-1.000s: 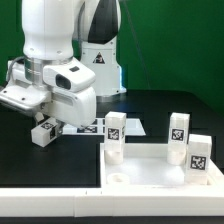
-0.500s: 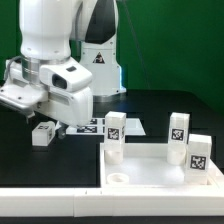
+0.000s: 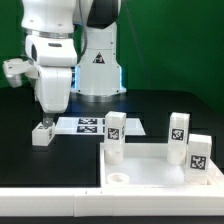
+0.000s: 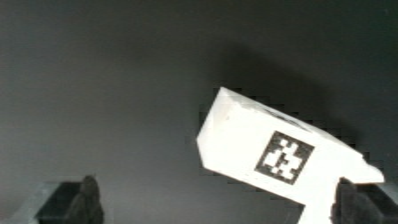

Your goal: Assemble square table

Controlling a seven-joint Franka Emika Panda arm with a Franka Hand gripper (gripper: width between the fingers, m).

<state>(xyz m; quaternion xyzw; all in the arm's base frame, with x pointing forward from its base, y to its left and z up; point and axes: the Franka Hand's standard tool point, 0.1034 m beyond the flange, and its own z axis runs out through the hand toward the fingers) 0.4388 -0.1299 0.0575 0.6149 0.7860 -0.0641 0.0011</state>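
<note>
Jaws stand apart and empty in the wrist view: two dark fingertips (image 4: 77,198) flank bare black table (image 4: 107,90), and the gripper (image 4: 214,200) grips nothing. One white leg (image 4: 276,140) lies just beyond the tips, not between them; its face carries a black-and-white square tag. From the exterior view only one finger shows below the arm's white wrist (image 3: 52,85), so the opening cannot be read there.

Exterior view, places given from the tabletop (image 3: 165,170): the white tray-like top sits at the near edge of the table, toward that view's right, rim raised, with a round hole showing at its near corner. Three legs stand upright on it, one at the corner nearest the arm (image 3: 114,137), one at the far side (image 3: 178,135), one at the exterior view's right edge (image 3: 198,158); each shows a tag on its side face. A fourth leg (image 3: 42,133) lies on the black table, well apart from the tabletop toward the exterior view's left, directly under the wrist. This is the leg the wrist view shows, though only the exterior view gives its place relative to the other parts.

Between the lying leg and the tabletop, the marker board (image 3: 88,125) lies flat, its printed tags partly hidden by the nearest standing leg.

Writing: a triangular warning sign (image 3: 98,58) marks the robot base behind; its symbol is too small to read. The tags bear patterns only, no letters.
</note>
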